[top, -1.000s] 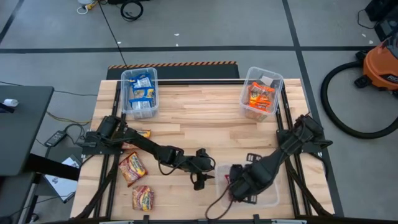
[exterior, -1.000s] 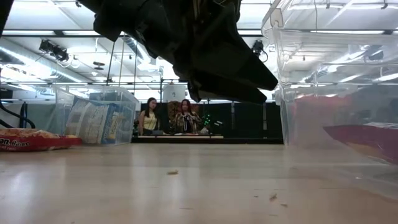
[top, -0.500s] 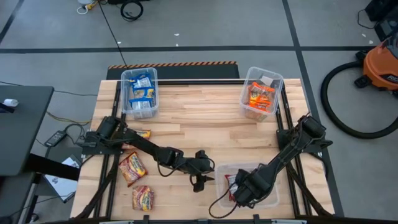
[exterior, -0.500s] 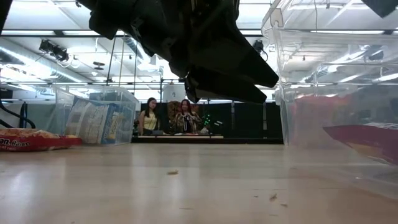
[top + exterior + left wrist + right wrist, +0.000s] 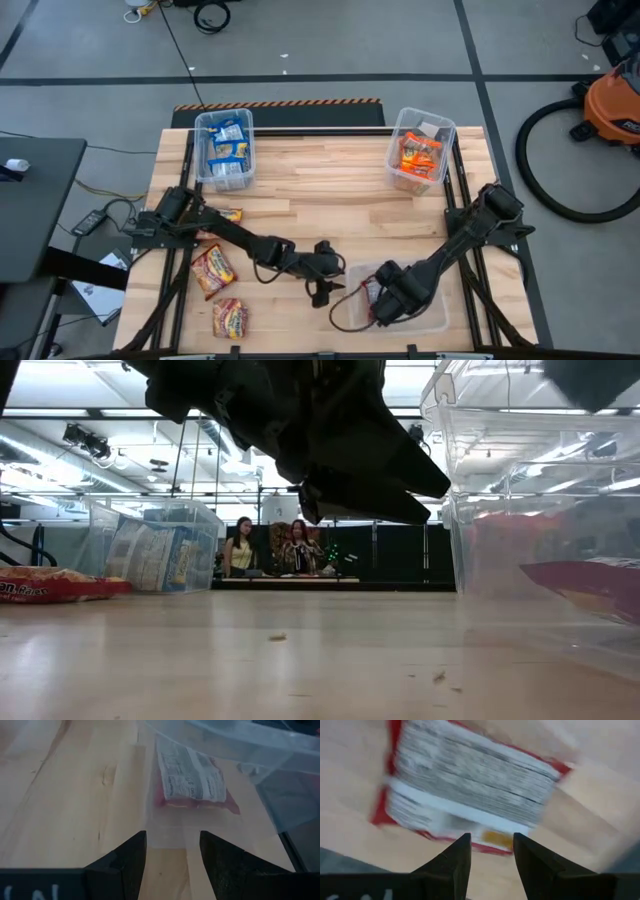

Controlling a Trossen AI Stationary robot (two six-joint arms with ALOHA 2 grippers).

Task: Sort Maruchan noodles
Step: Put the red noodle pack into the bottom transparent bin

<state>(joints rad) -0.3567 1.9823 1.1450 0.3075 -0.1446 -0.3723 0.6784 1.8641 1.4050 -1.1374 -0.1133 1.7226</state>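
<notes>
Two robot arms are sorting ramen packets on a wooden worktop [image 5: 320,190], with both claws now empty.

The right claw [image 5: 378,304] is hovering inside the near clear bin [image 5: 440,320], fingers apart and empty, directly over a red packet [image 5: 470,790] lying printed back up beneath it. The left claw [image 5: 320,290] is waiting just beside that bin's wall, also parted and holding nothing. Three more packets [image 5: 212,270] are lying well off beyond the left claw; the blue bin [image 5: 224,150] and orange bin [image 5: 420,150] are standing far across. The next move probably calls for lowering the right claw and gripping the red packet.
</notes>
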